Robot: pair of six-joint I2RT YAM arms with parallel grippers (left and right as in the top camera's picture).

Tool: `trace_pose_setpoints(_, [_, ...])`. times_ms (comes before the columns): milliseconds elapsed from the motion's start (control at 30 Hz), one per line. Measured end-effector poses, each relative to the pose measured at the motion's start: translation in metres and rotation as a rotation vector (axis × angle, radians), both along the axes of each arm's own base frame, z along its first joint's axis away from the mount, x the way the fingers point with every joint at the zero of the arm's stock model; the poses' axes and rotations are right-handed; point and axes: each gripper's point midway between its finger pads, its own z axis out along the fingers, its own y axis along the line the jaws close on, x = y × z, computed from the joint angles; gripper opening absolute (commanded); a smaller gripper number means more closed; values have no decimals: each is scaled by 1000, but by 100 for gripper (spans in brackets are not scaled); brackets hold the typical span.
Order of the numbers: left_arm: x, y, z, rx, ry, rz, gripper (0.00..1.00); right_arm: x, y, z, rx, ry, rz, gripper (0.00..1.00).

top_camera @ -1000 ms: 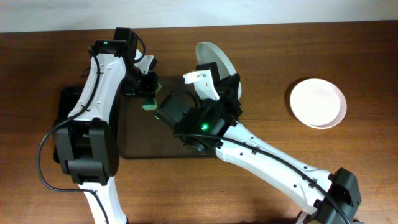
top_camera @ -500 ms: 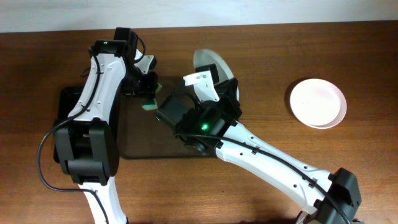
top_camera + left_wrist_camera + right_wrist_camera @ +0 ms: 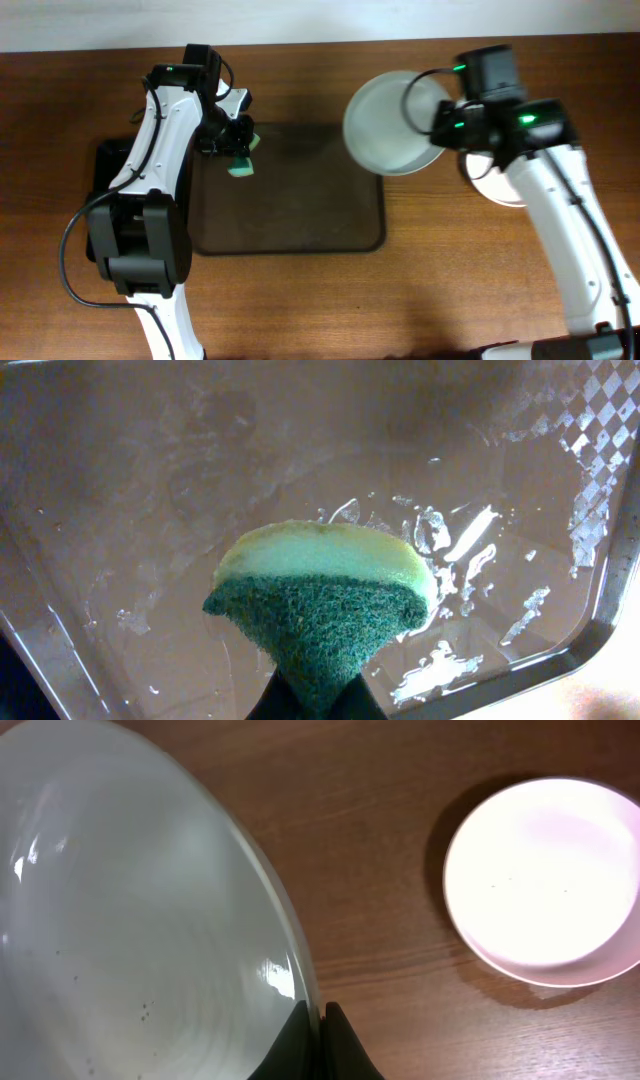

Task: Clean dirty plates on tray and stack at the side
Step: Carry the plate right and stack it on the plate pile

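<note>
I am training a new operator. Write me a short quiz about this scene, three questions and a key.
1. True or false: the left gripper holds a sponge.
2. The right gripper grips the mint plate at: A) its rim, B) its centre, C) nowhere.
3. How many plates lie on the tray?
Key: 1 true; 2 A; 3 zero.
</note>
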Motion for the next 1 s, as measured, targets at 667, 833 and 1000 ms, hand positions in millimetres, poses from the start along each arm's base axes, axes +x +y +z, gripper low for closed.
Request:
trace_pose_setpoints(667, [7, -1, 1, -3, -28, -1, 0, -44, -250, -150, 179, 49, -604, 4])
trace_pose_setpoints(833, [7, -1, 1, -3, -31, -1, 1, -40, -251, -180, 196, 102, -606, 4])
trace_pose_setpoints(1000, [8, -1, 1, -4, -33, -1, 0, -35, -238, -197, 205, 144, -568, 40])
